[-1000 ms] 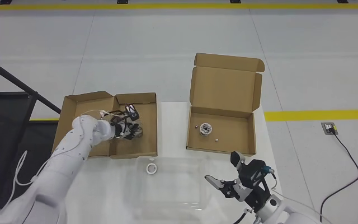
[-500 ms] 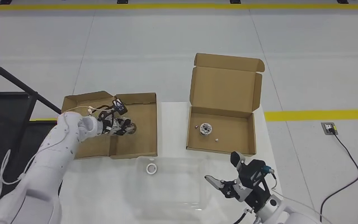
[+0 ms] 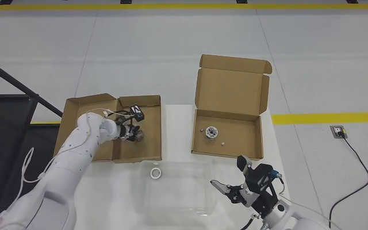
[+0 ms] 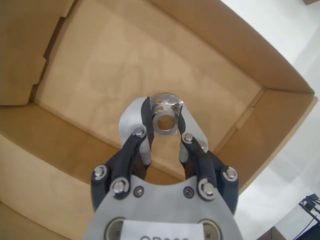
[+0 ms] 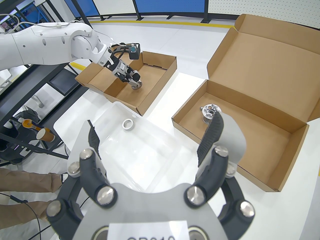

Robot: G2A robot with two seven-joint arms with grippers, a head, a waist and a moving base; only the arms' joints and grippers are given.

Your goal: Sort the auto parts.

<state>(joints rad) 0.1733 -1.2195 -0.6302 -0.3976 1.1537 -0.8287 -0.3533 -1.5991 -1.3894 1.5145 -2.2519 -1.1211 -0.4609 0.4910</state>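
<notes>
Two cardboard boxes flank this layout, and the action is over at the left box (image 3: pixel 150 146). The left gripper (image 4: pixel 164 123) is at its right-hand compartment, jaws pinching a small flanged metal bushing (image 4: pixel 165 112) by the collar. I can't tell whether the bushing touches the box floor. This looks like the drop-off step. The next move calls for spreading the jaws just enough to free the collar, then lifting straight up. It's a roomy spot, though the folded divider and the near wall are worth checking before any sideways exit. There's open room overhead and toward the compartment's far end. Moving along, a white ring (image 3: pixel 155 172) waits just in front of that box, apparently in the corner of the clear tray (image 3: pixel 172 201), probably the next pickup. A strip of bare surface (image 3: pixel 178 135) separates the boxes, a decent lane for travel. The right box (image 3: pixel 241 146) has its lid standing up at the back, a tall edge to mind. A round metal hub (image 3: pixel 211 131) and two tiny loose pieces (image 3: pixel 223 143) lie on its floor. Last, the right gripper (image 5: pixel 153 119) hangs near the tray's right end, jaws spread wide and holding nothing, well apart from the left arm.
</notes>
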